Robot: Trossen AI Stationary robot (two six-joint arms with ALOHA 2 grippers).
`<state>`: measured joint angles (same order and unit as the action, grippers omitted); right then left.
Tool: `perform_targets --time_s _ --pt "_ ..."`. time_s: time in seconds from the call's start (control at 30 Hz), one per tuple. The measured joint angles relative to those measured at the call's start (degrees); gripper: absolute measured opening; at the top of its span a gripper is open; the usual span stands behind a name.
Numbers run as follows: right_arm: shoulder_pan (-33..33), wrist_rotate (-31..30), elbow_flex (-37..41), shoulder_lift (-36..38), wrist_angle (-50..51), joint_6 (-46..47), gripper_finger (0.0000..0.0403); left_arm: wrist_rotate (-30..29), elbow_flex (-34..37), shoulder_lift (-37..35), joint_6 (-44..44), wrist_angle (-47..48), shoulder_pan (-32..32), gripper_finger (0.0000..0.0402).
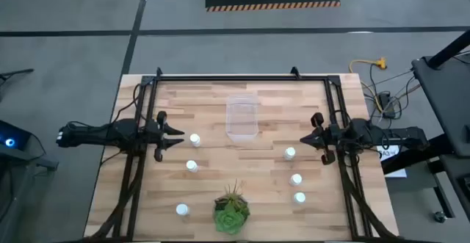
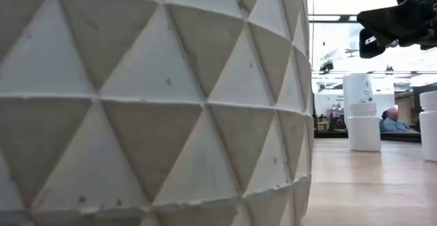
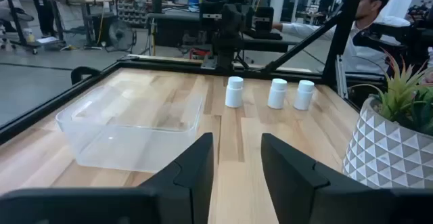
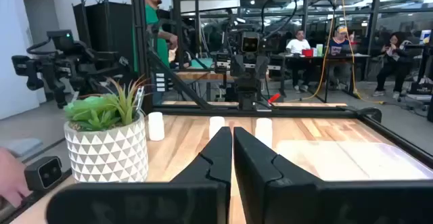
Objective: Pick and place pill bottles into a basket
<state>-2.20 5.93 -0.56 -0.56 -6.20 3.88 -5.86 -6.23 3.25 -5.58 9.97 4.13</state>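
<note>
step: nothing picked yet, by my reading; all six pill bottles stand on the desk and the basket looks bare inside
left tool: at 9 o'clock of the desk, hovering clear of everything; the high view is too small to judge its fingers, but the left wrist view shows them parted by a narrow gap with nothing between, which I take as part open
right tool: at 3 o'clock, fingers pressed together and empty in the right wrist view
basket: clear bin, centre of the desk toward 12 o'clock, between the two arms
pill bottles, left group: one just beside the left tool, one nearer centre, one toward 7 o'clock
pill bottles, right group: one near the right tool, two more toward 4 o'clock
plant: in a patterned pot at 6 o'clock, apart from the bottles
next move, as I judge it: either tool must spread its fingers, drop over its nearest bottle, close on the body below the cap, then carry it to the basket
risk: upright bottles are light and may tip if a finger clips one on the way down
</note>
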Motion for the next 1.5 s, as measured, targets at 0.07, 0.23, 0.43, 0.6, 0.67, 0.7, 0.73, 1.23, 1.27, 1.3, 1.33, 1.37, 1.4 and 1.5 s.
perform_targets --time_s 0.07,0.23,0.43,0.6,0.67,0.7,0.73,1.23,1.27,1.3,1.33,1.37,1.4,1.5 --pt "0.0 0.0 0.0 0.0 0.0 0.0 0.0009 0.0 0.0 0.0 0.0 0.0 0.0 0.0107" --pt "0.0 0.0 0.0 0.0 0.0 0.1 0.0009 0.0 0.0 0.0 0.0 0.0 0.0 0.0107" --pt "0.0 0.0 0.0 0.0 0.0 0.1 0.0009 0.0 0.0 0.0 0.0 0.0 0.0 0.0107" --pt "0.0 0.0 0.0 0.0 0.0 0.1 0.0009 0.0 0.0 0.0 0.0 0.0 0.0 0.0107" --pt "0.0 0.0 0.0 0.0 0.0 0.1 0.0009 0.0 0.0 0.0 0.0 0.0 0.0 0.0107" --pt "0.0 0.0 0.0 0.0 0.0 0.1 0.0009 0.0 0.0 0.0 0.0 0.0 0.0 0.0107" --pt "0.0 0.0 0.0 0.0 0.0 0.1 0.0009 0.0 0.0 0.0 0.0 0.0 0.0 0.0107" --pt "0.0 0.0 0.0 0.0 0.0 3.7 0.0009 0.0 0.0 0.0 0.0 0.0 0.0 0.0107" --pt "0.0 0.0 0.0 0.0 -0.1 4.8 0.0009 0.0 0.0 0.0 0.0 0.0 0.0 0.0107" --pt "0.0 0.0 0.0 0.0 -0.3 5.3 0.0009 0.0 0.0 0.0 0.0 0.0 0.0 0.0107" --pt "0.0 -0.1 0.0 0.0 -1.0 5.4 0.0009 0.0 0.0 0.0 0.0 0.0 0.0 0.0107" --pt "0.0 -0.1 0.0 0.0 -2.1 5.4 0.0009 0.0 0.0 0.0 0.0 0.0 0.0 0.0107" --pt "0.0 -0.1 0.0 0.0 -3.2 5.4 0.0009 0.0 0.0 0.0 0.0 0.0 0.0 0.0107" --pt "0.0 -0.1 0.0 0.0 -7.0 5.4 0.0009 0.0 0.0 0.0 0.0 0.0 0.0 0.0107"
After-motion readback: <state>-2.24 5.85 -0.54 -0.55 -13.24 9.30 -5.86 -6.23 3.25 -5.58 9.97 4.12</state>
